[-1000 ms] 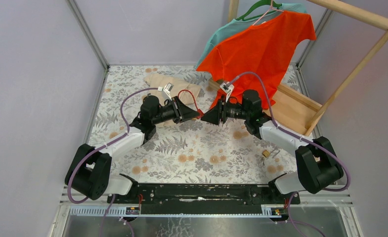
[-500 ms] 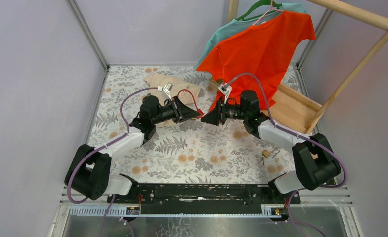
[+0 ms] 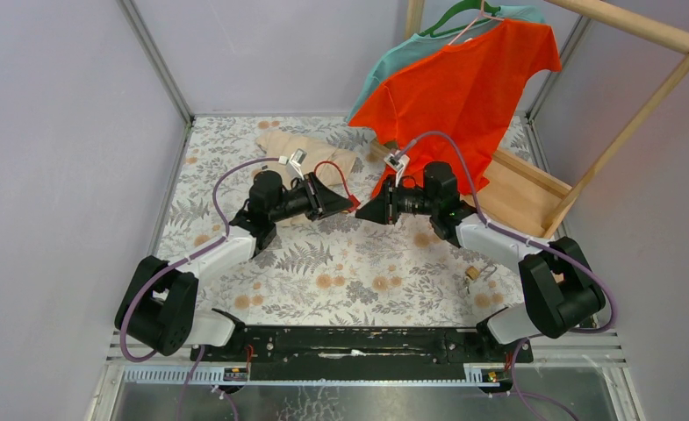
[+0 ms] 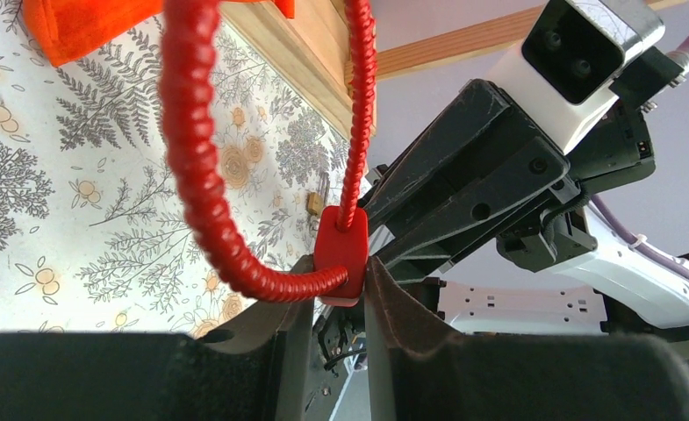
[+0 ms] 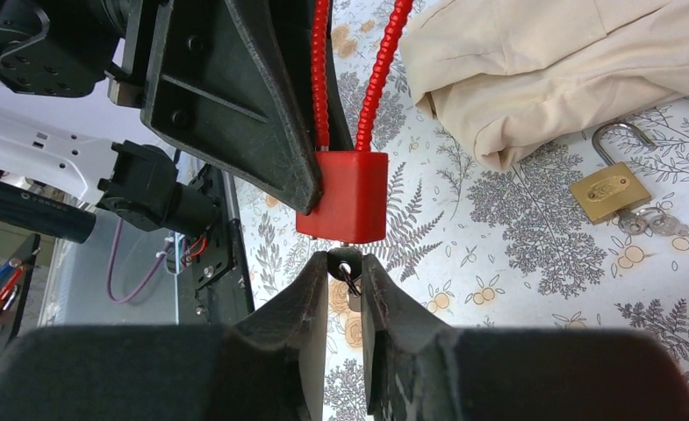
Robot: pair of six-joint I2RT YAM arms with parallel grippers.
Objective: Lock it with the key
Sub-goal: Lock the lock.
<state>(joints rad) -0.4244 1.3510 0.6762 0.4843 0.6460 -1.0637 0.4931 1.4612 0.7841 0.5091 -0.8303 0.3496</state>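
Red lock body [image 5: 342, 197] sits clamped in the narrow grip of the left pincer [image 4: 339, 274], its ribbed red cable [image 4: 196, 158] looping away toward 12 o'clock in the left wrist view. The right pincer [image 5: 344, 267], all but closed, pinches a small dark key [image 5: 345, 260] set right against the underside of the lock body. Both arms meet in mid-air above the flowered bench [image 3: 340, 272]. Seen from the top, a brass padlock [image 3: 472, 274] lies on the bench at 4 o'clock from the pincers, a beige cloth [image 3: 292, 145] at 11 o'clock, and an orange shirt [image 3: 463, 79] hangs at 1 o'clock.
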